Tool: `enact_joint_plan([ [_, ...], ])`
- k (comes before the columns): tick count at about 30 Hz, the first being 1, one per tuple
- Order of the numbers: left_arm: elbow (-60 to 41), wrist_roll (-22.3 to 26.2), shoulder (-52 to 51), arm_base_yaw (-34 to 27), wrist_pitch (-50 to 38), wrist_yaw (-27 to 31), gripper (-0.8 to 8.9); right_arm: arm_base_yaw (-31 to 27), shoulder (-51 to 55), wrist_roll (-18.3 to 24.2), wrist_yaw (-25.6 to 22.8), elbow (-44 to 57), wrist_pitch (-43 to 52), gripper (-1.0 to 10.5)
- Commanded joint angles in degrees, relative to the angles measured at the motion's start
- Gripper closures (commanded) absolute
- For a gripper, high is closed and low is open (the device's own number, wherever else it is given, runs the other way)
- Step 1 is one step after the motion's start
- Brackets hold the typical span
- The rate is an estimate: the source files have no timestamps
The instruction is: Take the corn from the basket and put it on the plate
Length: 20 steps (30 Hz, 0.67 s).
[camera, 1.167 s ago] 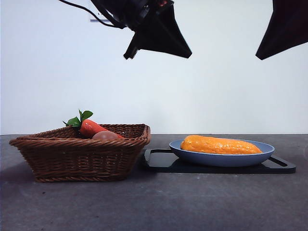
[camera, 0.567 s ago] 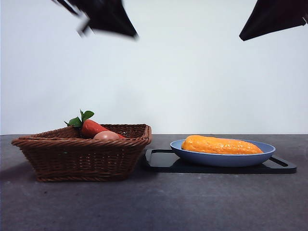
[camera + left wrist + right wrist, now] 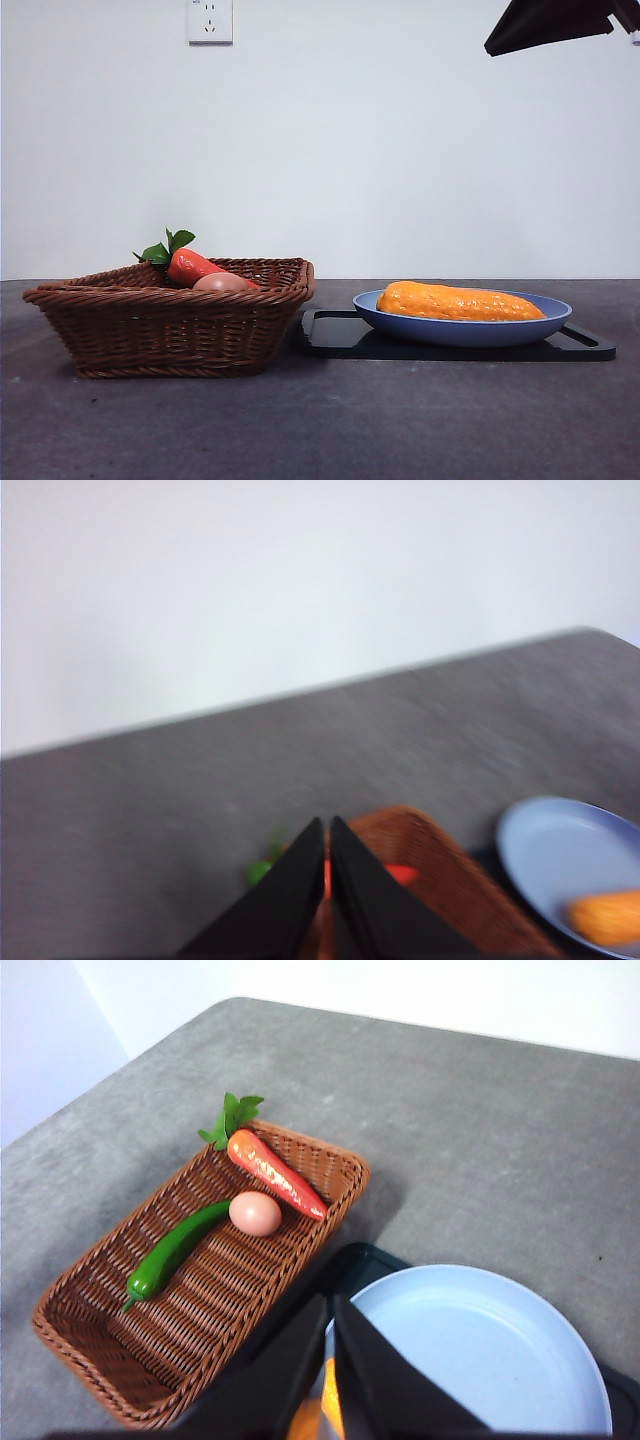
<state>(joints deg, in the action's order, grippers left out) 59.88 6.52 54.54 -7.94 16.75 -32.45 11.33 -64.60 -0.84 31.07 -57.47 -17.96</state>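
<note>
Since the long bumpy orange-yellow corn (image 3: 460,301) already lies on the round blue plate (image 3: 540,328), well below both claws, little can fail. Left claw (image 3: 329,852) and right claw (image 3: 331,1332) hang narrow, empty, higher than the brown wicker basket (image 3: 120,1355); a low retreat might clip its rim.

Left hand (image 3: 328,880): two matte black jaws, flat-sided wedges narrowing to sharp tips, no markings, edges blurred. Right hand (image 3: 331,1355): same plain black tapering wedges, smooth faces. Front view shows one black angular arm tip (image 3: 548,22) at a top corner.
</note>
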Motion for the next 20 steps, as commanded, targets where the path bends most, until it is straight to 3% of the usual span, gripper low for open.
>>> enact_joint_plan([
  [1,-10.32,0.46,-6.45,-1.55,-6.75,0.02,8.06,0.15,-0.48,0.42,-0.04,-0.28,1.55,9.4],
  [7,-27.34,-0.15,-17.77,-2.93,-15.21,3.30,8.06,0.15,-0.48,0.42,-0.04,-0.28,3.26,9.4],
  [20,-47.71,-1.81,-37.99,-2.93,-15.15,16.39,8.06,0.15,-0.48,0.39,-0.04,-0.28,3.41,9.4],
])
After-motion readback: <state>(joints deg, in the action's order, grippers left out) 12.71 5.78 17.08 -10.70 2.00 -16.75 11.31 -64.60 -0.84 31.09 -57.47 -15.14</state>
